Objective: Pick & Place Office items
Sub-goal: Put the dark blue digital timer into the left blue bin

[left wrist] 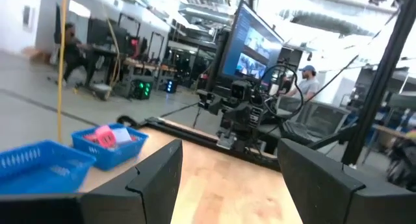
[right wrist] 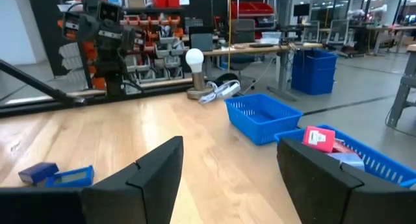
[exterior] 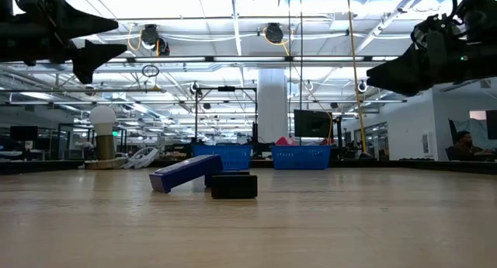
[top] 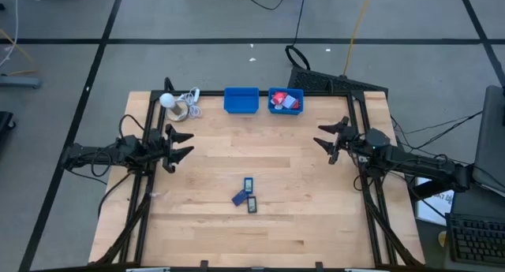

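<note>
Three small flat pieces lie mid-table: a dark blue rectangle, a lighter blue piece and another dark one. In the low view the blue piece is tilted, its raised end resting on a dark piece behind the front dark block. The right wrist view shows them at its lower left. Red and light blue items sit in the right-hand bin. My left gripper hovers open over the table's left side. My right gripper hovers open over its right side.
Two blue bins stand at the far edge: one with nothing visible inside, the other holding items. A lamp with a round white bulb and a coiled cord sits at the far left corner. Bare wood stretches between the grippers and the pieces.
</note>
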### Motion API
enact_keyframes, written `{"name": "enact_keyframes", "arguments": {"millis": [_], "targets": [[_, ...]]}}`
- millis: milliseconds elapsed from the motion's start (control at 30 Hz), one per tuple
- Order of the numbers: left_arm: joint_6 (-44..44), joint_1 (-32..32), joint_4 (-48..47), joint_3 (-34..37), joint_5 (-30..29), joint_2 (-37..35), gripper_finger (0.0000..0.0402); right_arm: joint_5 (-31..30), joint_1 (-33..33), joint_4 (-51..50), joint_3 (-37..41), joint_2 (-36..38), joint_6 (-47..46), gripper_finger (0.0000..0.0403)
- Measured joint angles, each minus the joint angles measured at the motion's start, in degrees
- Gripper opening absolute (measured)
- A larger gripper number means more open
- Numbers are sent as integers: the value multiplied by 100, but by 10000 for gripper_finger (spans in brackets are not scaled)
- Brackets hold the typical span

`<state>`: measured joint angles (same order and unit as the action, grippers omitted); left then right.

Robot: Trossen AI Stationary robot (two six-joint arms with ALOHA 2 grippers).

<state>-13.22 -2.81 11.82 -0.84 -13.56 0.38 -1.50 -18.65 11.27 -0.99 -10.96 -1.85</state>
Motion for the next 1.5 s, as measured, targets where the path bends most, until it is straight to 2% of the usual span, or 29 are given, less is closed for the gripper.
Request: {"name": "enact_keyframes", "arguments": {"millis": [167, 267, 400, 533, 633, 733, 833, 1000, 1200, 1400, 1500], "targets": [[-807, -7, -108, 0, 27, 119, 255, 1, 0, 16, 4, 1, -2, 239], [-1253, -121, 63, -2, 376, 574, 255, 2, 0, 20, 11, 2, -2, 238], [-1719, -566, 355, -26, 257, 1745, 255, 2, 0, 24, 11, 2, -2, 238], [-2016, -1104, 420, -366, -82, 3391, 255, 3, 0, 24, 13, 2, -2, 238], [-2064, -1414, 231, -1005, -44, 4736, 255, 4, 0, 26, 13, 2, -2, 238], [-1780, -1588, -330, -1945, 272, 5938, 255, 4, 0, 26, 13, 2, -2, 238], [-1572, -1648, -1358, -3017, 579, 6936, 255, 4, 0, 26, 15, 2, -2, 238], [-1836, -1641, -3059, -4672, 582, 8237, 255, 4, 0, 28, 15, 0, -2, 238], [-1696, -1585, -3835, -5715, 628, 9134, 255, 4, 0, 33, 15, 2, -2, 238], [-1450, -1452, -3820, -5803, 1082, 9345, 255, 5, 0, 51, 20, 1, -2, 238], [-1367, -1423, -3787, -5803, 1102, 9427, 255, 5, 0, 52, 20, 2, -2, 238]]}}
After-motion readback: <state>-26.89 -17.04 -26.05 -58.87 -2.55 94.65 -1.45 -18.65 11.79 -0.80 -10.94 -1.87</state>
